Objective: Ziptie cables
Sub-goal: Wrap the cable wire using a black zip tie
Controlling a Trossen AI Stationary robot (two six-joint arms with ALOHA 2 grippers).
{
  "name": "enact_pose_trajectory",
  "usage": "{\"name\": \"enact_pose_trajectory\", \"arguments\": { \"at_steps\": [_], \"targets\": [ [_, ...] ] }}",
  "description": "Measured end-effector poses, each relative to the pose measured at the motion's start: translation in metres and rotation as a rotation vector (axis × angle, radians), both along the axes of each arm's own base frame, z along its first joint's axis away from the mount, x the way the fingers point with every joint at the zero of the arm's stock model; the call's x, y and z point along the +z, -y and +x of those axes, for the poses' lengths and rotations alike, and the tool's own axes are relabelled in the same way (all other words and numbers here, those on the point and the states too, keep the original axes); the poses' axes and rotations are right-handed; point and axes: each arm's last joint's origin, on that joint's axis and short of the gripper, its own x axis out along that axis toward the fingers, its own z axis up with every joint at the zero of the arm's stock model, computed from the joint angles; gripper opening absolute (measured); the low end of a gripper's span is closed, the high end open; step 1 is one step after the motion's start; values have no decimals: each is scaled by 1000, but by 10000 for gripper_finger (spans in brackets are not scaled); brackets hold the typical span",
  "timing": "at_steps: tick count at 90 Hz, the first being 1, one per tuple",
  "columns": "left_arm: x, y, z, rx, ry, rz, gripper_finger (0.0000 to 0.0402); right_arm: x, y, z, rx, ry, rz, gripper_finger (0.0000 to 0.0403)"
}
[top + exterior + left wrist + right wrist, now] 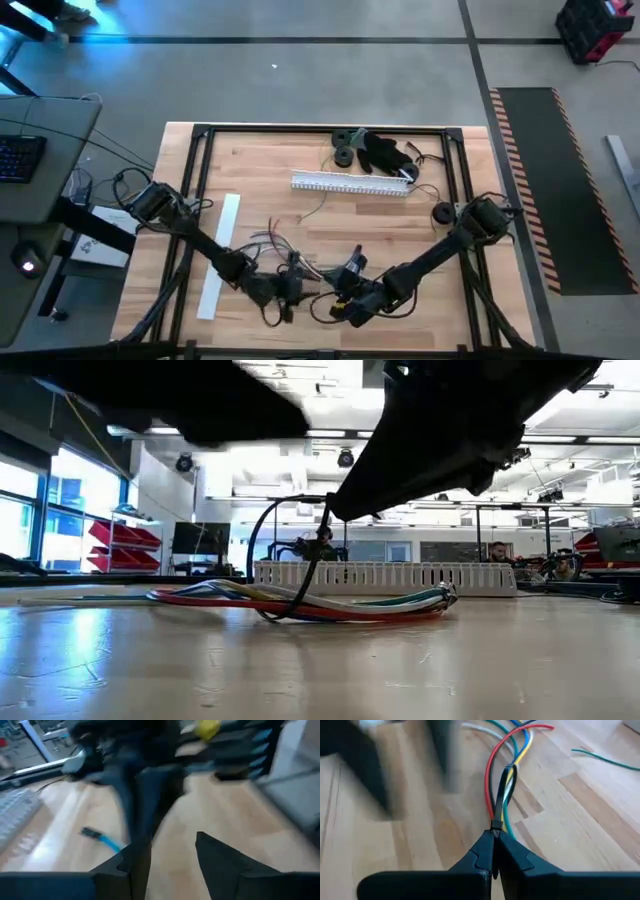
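The cables (330, 603), red, blue, green, yellow and white wires, lie in a loose bundle on the table's near middle (285, 250). A black ziptie (262, 535) arcs above them and loops round some of the wires (506, 780). My right gripper (494, 836) is shut on the ziptie, just right of the bundle (345, 300). My left gripper (172, 857) stands open close by on the bundle's left (272, 290). Its view is blurred, and I see nothing between its fingers. My right gripper pinches the black ziptie's strap (496, 822) between its two fingertips, right where the strap leaves the wires. The fingers lie along the strap, slanting down from the table's right. The looped wires run on ahead of the fingers and rest on the table.
The long white slotted duct (352, 183) lies at the far middle, with black round parts and a dark cord (375, 150) behind it. A flat white strip (220, 255) lies at the left. A loose green wire (605, 759) lies apart. Black frame rails edge the table.
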Motion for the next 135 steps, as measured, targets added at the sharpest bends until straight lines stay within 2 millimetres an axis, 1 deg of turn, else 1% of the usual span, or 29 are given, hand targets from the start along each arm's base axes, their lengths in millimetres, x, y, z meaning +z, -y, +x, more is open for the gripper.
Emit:
{"name": "enact_pose_trajectory", "arguments": {
  "at_steps": [8, 17, 27, 39, 48, 70, 75, 89, 100, 117, 125, 135],
  "targets": [
    [-3, -12, 6, -29, -49, 6, 128, 1, -2, 1, 68, -14, -24, 0],
    [-5, -21, 12, -102, -84, -11, 127, 2, -3, 2, 87, -4, -31, 0],
    [-6, -27, 16, -174, -104, -33, 126, 2, -3, 2, 88, -4, -31, 0],
    [-6, -31, 18, -178, -106, -34, 119, 2, -3, 2, 88, -4, -31, 0],
    [-6, -33, 19, -177, -104, -21, 98, 2, -3, 2, 86, -2, -32, 0],
    [-5, -36, 21, -200, -103, -25, 15, 2, -3, 2, 85, 0, -37, 0],
    [-5, -36, 21, -206, -101, -11, 7, 2, -4, 1, 86, 0, -38, 0],
    [-5, -35, 21, -210, -96, -4, 5, 2, -9, -2, 95, 0, -31, 0],
    [-5, -35, 21, -215, -94, -7, 2, 1, -15, -7, 82, 0, 10, 0],
    [-5, -34, 21, -223, -94, -10, 1, -1, -29, -21, 59, -7, 57, 0],
    [-5, -35, 21, -219, -97, -8, 1, -4, -36, -31, 49, -37, 81, 1],
    [-5, -37, 22, -200, -97, -2, 0, -10, -51, -46, 56, -85, 133, 1]
  ]
}}
